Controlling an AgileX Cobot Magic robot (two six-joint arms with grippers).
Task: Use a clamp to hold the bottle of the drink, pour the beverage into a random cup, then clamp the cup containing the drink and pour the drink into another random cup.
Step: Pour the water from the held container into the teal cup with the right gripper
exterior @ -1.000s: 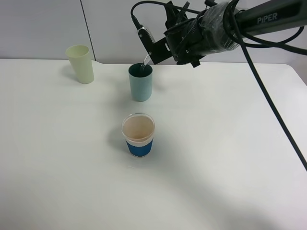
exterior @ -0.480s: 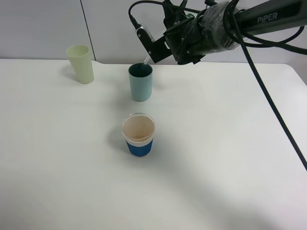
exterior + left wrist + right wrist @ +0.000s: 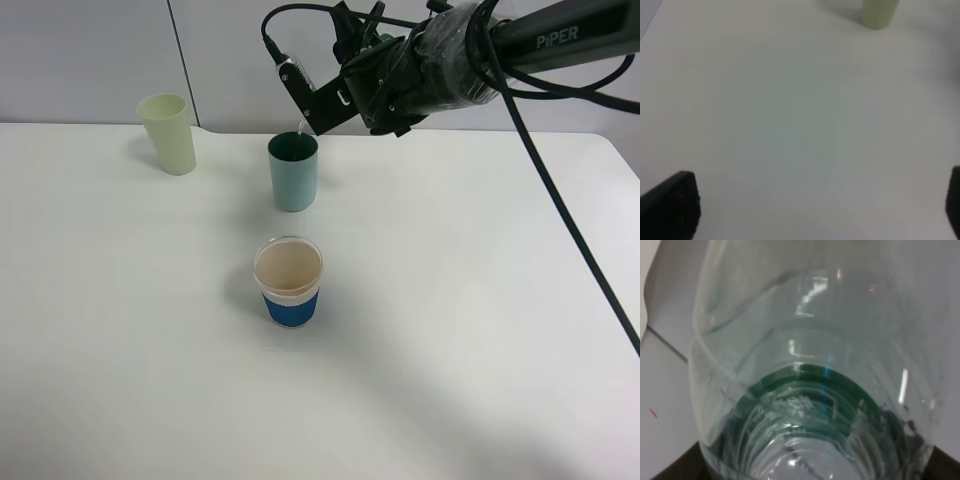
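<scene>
My right gripper (image 3: 318, 105) is shut on a clear plastic bottle (image 3: 810, 365), tipped mouth-down over the teal cup (image 3: 293, 171) at the back middle of the table. The bottle's mouth (image 3: 301, 127) sits just above the cup's rim. In the right wrist view the teal cup (image 3: 805, 390) shows through the bottle's clear wall. A blue-banded cup (image 3: 289, 281) with a pale inside stands nearer the front. A pale yellow-green cup (image 3: 168, 133) stands at the back left and also shows in the left wrist view (image 3: 879, 13). My left gripper (image 3: 815, 210) is open over bare table.
The white table (image 3: 480, 330) runs to a grey wall at the back. The right arm's cables (image 3: 560, 210) hang across the upper right. The left arm does not show in the exterior high view.
My right gripper has lifted slightly and tilted the bottle further, raising its base end up and left while the mouth stays over the teal cup. The cups have not moved.
</scene>
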